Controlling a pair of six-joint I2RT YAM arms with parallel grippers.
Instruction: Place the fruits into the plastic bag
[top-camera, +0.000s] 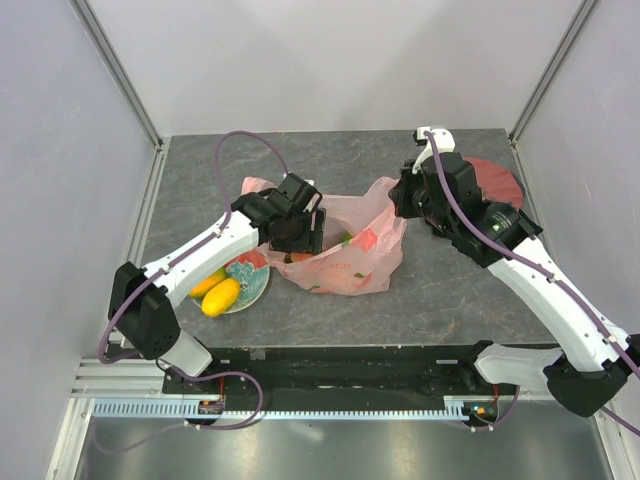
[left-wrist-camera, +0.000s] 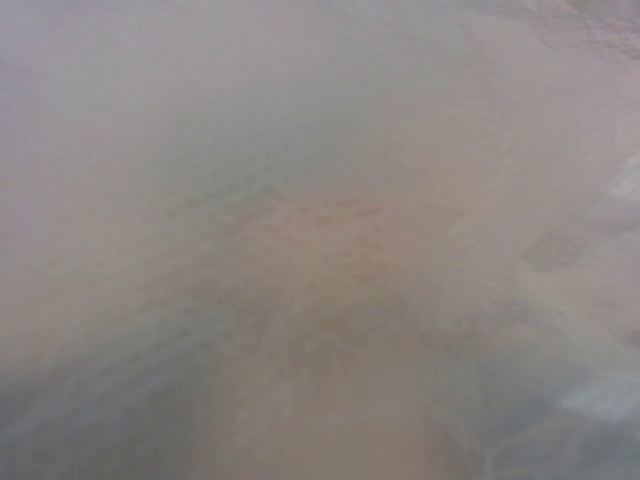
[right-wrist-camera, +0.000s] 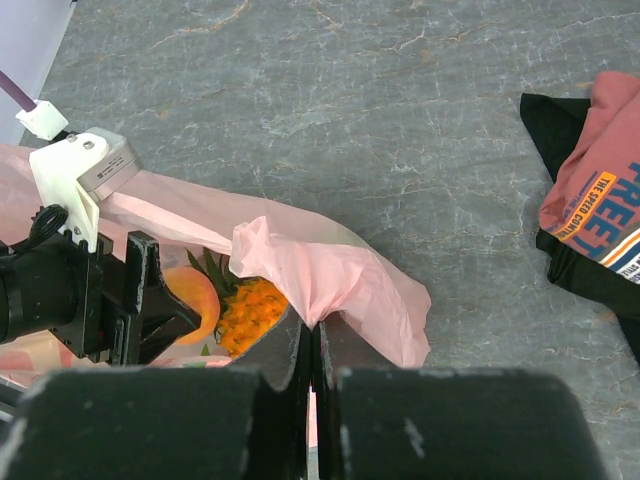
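Note:
The pale-pink plastic bag (top-camera: 345, 262) lies in the middle of the table. My right gripper (right-wrist-camera: 316, 338) is shut on the bag's rim (right-wrist-camera: 310, 275) and holds it up at the bag's right side (top-camera: 402, 196). My left gripper (top-camera: 300, 236) reaches into the bag's mouth from the left; it also shows in the right wrist view (right-wrist-camera: 150, 305). An orange pineapple (right-wrist-camera: 250, 305) and a peach (right-wrist-camera: 196, 296) lie inside, right by the left fingers. A green piece (top-camera: 345, 238) and a red piece (top-camera: 366, 241) show through the bag. Two yellow mangoes (top-camera: 219, 297) lie on the plate. The left wrist view is only blurred pink plastic (left-wrist-camera: 320, 240).
The teal and red floral plate (top-camera: 252, 279) sits at the bag's left, under the left arm. A folded dark-red T-shirt (top-camera: 497, 181) lies at the back right, behind the right arm; it also shows in the right wrist view (right-wrist-camera: 598, 205). Metal frame posts stand at the back corners.

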